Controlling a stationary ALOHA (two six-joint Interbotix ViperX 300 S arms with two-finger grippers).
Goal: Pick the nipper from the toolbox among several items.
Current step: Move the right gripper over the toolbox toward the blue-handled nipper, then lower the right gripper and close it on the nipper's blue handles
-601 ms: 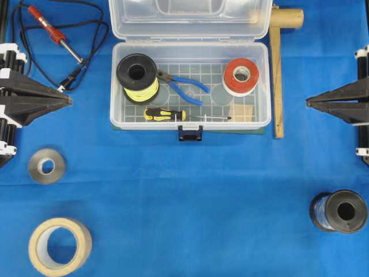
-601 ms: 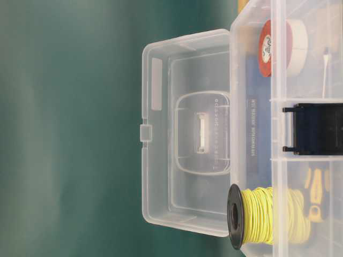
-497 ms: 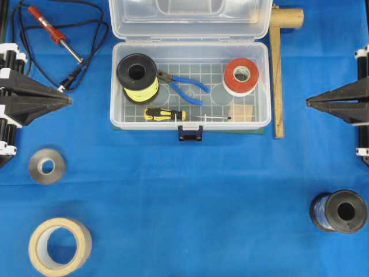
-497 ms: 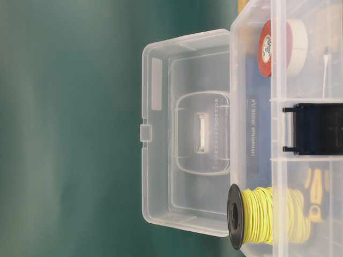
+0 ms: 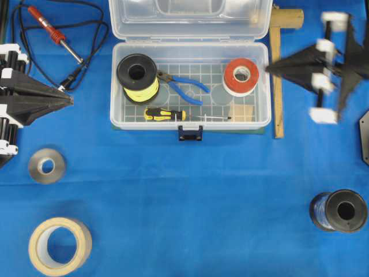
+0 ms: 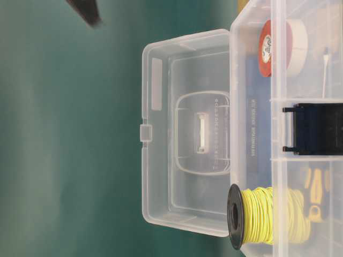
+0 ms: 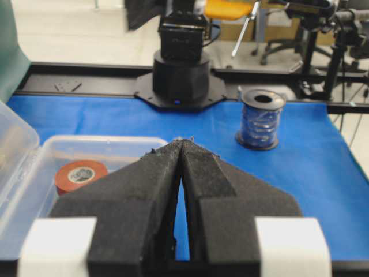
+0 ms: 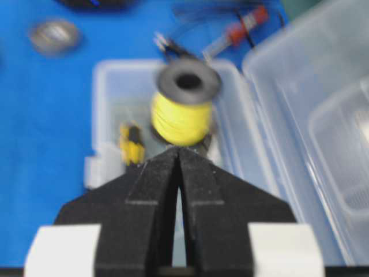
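The nipper [image 5: 183, 85], with blue handles and dark jaws, lies in the middle of the open clear toolbox [image 5: 262, 118], its tip next to a yellow wire spool [image 5: 137, 78]. My right gripper [image 5: 268, 67] is shut and empty; it hovers blurred at the toolbox's right edge, beside a red-and-white tape roll [image 5: 240, 76]. In the right wrist view the shut gripper [image 8: 179, 151] points at the yellow spool [image 8: 182, 112]; the nipper is hidden there. My left gripper [image 5: 70, 100] is shut and empty, left of the toolbox. It also shows in the left wrist view [image 7: 183, 141].
In the toolbox also lie a black-and-yellow screwdriver [image 5: 164, 114] and a small wooden block [image 5: 242, 112]. A red soldering iron [image 5: 49, 30] lies at back left, a wooden hammer [image 5: 278, 69] right of the box, tape rolls [image 5: 59, 245] front left, a blue wire spool [image 5: 339, 210] front right.
My right gripper has swung up and left from the right edge to the toolbox's right rim. The left gripper and all the objects stay put.
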